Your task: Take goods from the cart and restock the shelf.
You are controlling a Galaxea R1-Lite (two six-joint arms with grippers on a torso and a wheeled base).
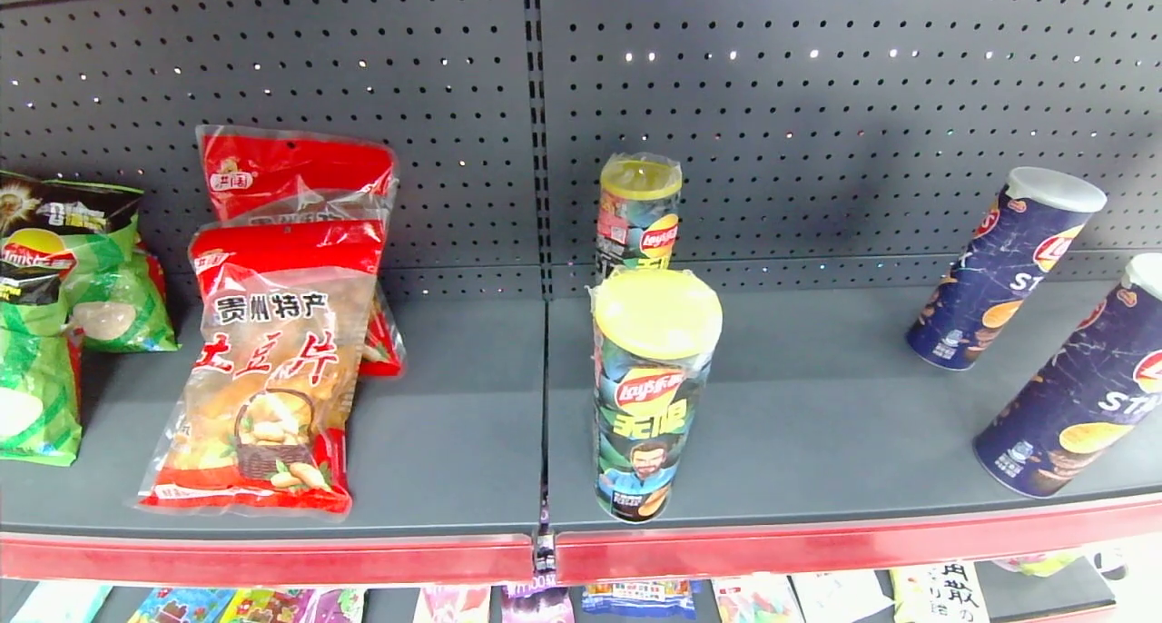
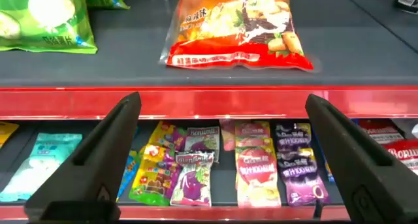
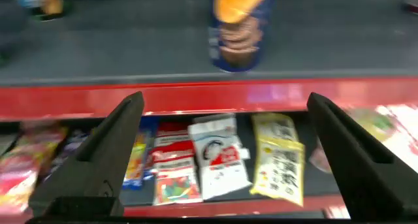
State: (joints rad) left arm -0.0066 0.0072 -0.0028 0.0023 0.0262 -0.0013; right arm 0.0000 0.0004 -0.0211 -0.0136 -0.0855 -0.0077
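Observation:
The grey shelf [image 1: 454, 441] with a red front lip holds two red snack bags [image 1: 272, 369], green chip bags [image 1: 54, 332] at the far left, two yellow-lidded chip cans [image 1: 649, 396] in the middle and two dark blue chip cans [image 1: 1003, 269] leaning at the right. My left gripper [image 2: 222, 159] is open and empty, level with the shelf's red lip [image 2: 215, 101], below the front red bag [image 2: 238, 28]. My right gripper [image 3: 225, 159] is open and empty too, in front of the lip [image 3: 215, 96] below a dark blue can [image 3: 238, 28].
A perforated back panel [image 1: 363, 105] closes the shelf behind. The lower shelf carries rows of small colourful packets [image 2: 261, 172] and white and yellow packets [image 3: 215, 159]. Free shelf room lies between the red bags and the yellow-lidded cans, and between those cans and the blue ones.

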